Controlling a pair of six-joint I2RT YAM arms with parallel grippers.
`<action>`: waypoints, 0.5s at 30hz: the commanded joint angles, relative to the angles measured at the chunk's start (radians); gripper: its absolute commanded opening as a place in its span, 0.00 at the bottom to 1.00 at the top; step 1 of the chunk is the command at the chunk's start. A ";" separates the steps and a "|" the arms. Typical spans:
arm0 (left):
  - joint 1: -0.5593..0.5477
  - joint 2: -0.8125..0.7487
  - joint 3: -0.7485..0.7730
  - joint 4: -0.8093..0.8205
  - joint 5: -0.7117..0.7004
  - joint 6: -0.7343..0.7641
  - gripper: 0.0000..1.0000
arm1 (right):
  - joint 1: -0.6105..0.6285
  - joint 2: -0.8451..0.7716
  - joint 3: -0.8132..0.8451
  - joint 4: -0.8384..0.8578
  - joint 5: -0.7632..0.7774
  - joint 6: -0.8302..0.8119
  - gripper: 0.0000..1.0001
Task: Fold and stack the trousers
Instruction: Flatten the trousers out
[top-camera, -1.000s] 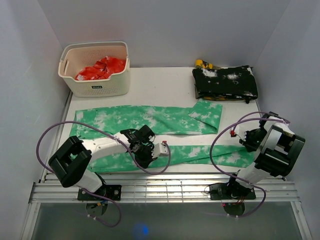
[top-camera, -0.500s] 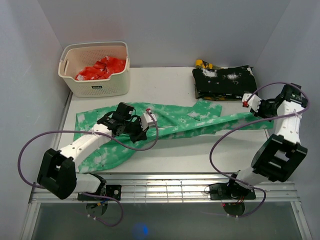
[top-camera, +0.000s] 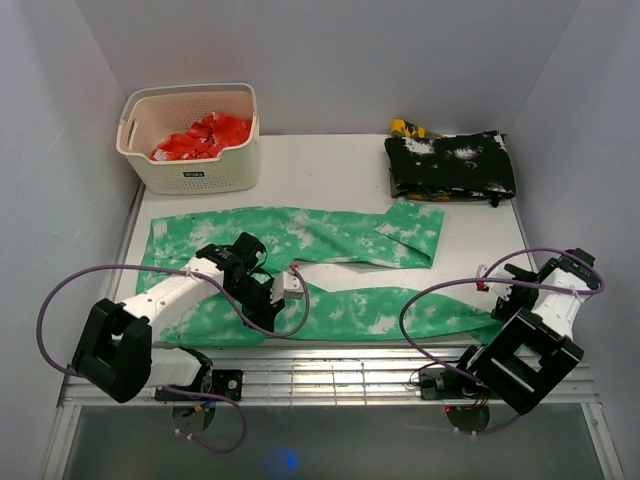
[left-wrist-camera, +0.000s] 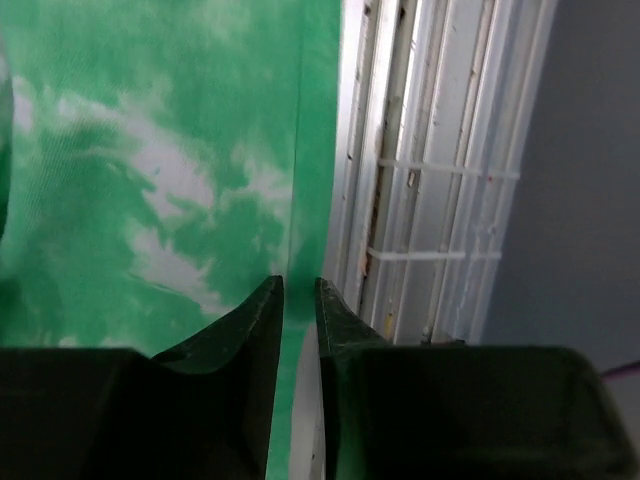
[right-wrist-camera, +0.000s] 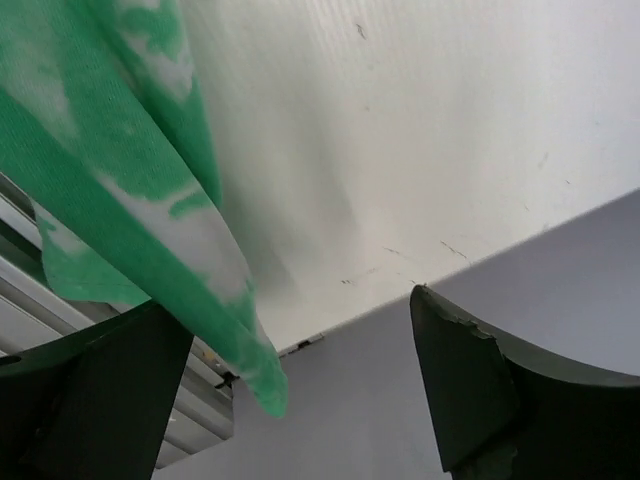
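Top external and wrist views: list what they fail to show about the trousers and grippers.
- Left gripper: the left wrist view shows only a slit between its fingers above the trousers; a pinch cannot be confirmed.
- Near trouser leg: top view, the left arm covers part of it.
- Rest of the cloth: right wrist view, cut off by the frame edge beside the open right gripper.
- Yellow object: top view, mostly behind the black garment.

I see the whole white table (top-camera: 330, 170) from above and behind the arm bases. Both wrist cameras hang close over the bright green, white-blotched cloth trousers (top-camera: 330, 235), the left one facing the near slatted metal rail (top-camera: 350, 372), the right one the table's right edge.
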 joint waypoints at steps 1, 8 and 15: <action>-0.001 -0.018 0.028 -0.140 0.034 0.098 0.35 | -0.014 0.007 0.104 0.081 0.015 -0.262 0.93; -0.001 -0.069 0.087 -0.103 0.031 0.038 0.45 | -0.012 0.121 0.351 -0.011 -0.088 -0.171 0.95; 0.048 -0.065 0.078 -0.005 0.003 -0.092 0.45 | 0.000 0.247 0.471 -0.112 -0.038 -0.064 0.98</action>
